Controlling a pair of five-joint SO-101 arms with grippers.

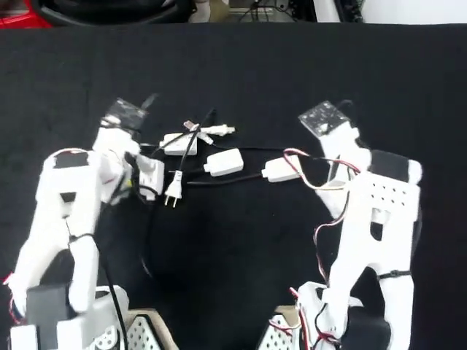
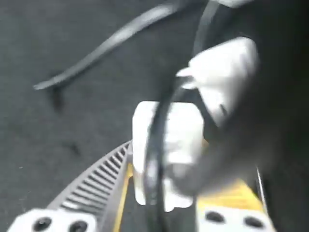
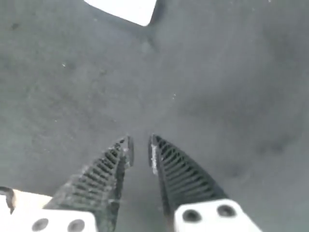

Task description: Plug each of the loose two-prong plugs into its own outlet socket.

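table: black cloth-looking table (image 1: 241, 65), all the gear sits mid-way across it
landmark: the middle white socket (image 1: 224, 162), everything below is placed off that
left arm: white left arm (image 1: 66, 211), well left of the middle white socket
left claw: left gripper (image 2: 164, 159) is clamped on a small white block (image 2: 186, 135), left of the middle white socket; honestly can't tell if that block is a socket or a plug body, wrist view is a smear
hidden bit: a black cable (image 2: 153, 164) runs right over the block's face and covers its middle
blurry lump: another white piece (image 2: 224, 72) just past the held block, too soft to name
loose plug: white two-prong plug (image 1: 173, 191) lies on the table left of and a bit nearer than the middle white socket, prongs pointing toward the arm bases, not plugged into anything
back socket: white back socket (image 1: 177, 140) left of and behind the middle white socket, black cords cross over it
white connector: thin white plug end (image 1: 217, 131) right behind the middle white socket, tiny, prongs not readable
right socket: white right socket (image 1: 279, 169) just right of the middle white socket, partly under red and white wires
right claw: right gripper (image 3: 140, 151) hangs over bare table right of the middle white socket, fingers nearly together with a sliver of gap, nothing in it
cut off: a white corner (image 3: 126, 8) at the frame edge, rest is out of shot
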